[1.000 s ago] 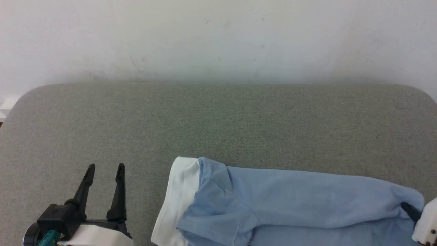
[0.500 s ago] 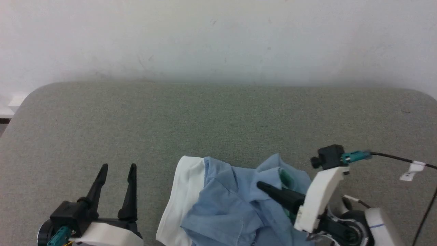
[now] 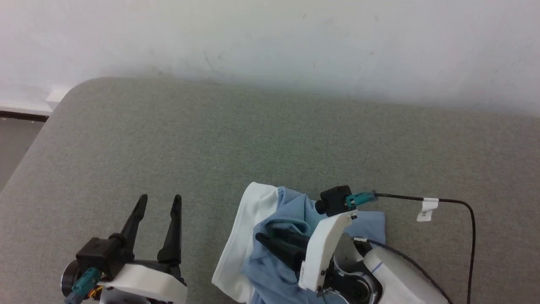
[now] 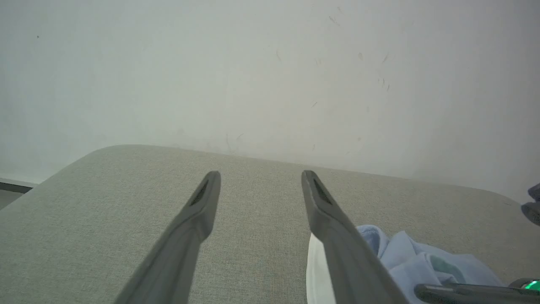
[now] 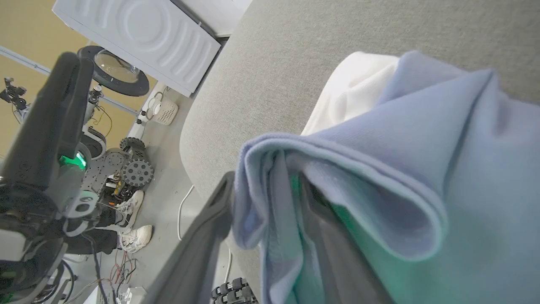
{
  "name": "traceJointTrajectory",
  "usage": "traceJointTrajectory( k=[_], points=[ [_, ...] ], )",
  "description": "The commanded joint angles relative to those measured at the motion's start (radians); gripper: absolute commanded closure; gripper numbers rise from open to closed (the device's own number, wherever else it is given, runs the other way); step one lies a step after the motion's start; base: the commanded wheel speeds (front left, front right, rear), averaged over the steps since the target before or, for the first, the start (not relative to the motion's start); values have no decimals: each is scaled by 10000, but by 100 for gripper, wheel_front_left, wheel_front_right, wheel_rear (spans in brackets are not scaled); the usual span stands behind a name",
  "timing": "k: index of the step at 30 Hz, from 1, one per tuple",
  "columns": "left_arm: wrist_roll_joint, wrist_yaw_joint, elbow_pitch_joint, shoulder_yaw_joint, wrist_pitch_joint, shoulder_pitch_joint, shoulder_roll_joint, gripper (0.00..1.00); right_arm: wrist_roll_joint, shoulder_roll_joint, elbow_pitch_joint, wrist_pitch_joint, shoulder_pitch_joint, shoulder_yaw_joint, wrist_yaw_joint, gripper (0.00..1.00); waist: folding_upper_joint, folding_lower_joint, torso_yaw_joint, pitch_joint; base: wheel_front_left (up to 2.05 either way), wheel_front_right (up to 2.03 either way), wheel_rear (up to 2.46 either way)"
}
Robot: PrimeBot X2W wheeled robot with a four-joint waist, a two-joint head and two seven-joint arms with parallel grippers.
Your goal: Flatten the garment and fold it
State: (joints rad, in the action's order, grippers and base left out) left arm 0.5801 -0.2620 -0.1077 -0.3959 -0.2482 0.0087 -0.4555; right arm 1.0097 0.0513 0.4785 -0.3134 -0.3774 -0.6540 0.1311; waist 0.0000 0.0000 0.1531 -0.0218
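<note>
- The garment [image 3: 291, 204] lay in a bunched heap at the near edge of the grey table [image 3: 270, 139], a little to the right of the table's middle.
- Its white collar [image 3: 249, 228] was at the end that pointed to the table's left side. The blue part went off to the table's right side.
- From what showed, its long way ran from side to side along the table's near edge. It was so bunched up, and so hidden by the arm, that this was hard to tell for sure.
- The right gripper [image 3: 263, 231] was on top of the heap and pointed to the table's left side.
- Its two fingers [image 5: 194, 253] stood apart. A blue fold hung loose over and between them and was not pinched.
- The left gripper [image 3: 160, 197] hung over bare table, nearer the table's left side and close to its near edge. It was apart from the garment.
- Its fingers pointed to the table's far edge, were spread wide and held nothing.
- A black cable [image 3: 470, 236] with a white tag went from the right wrist toward the table's right side.
- A pale wall [image 3: 270, 33] stood behind the table's far edge.
</note>
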Motion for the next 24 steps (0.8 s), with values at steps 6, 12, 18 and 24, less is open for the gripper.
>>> traceJointTrajectory(
  k=[6,12,18,24],
  points=[
    [37,74,160,159,-94,-135,180,0,-1375,70,545,1328,-1376,-1534,-4,0,0,0,-146,-197,0,0,0],
    [-30,42,217,284,-111,-68,245,0,-3278,981,-215,2335,-2018,-2180,-4,0,0,0,-531,-89,0,0,0],
    [-128,-69,244,459,-123,116,309,0,-5652,1729,-1048,3469,-1079,-166,-4,0,0,0,-957,103,0,0,0],
    [-288,-133,265,726,-131,328,338,0,-7522,1748,-2749,3774,1341,3192,-4,0,0,0,-1281,168,0,0,0]
  ],
)
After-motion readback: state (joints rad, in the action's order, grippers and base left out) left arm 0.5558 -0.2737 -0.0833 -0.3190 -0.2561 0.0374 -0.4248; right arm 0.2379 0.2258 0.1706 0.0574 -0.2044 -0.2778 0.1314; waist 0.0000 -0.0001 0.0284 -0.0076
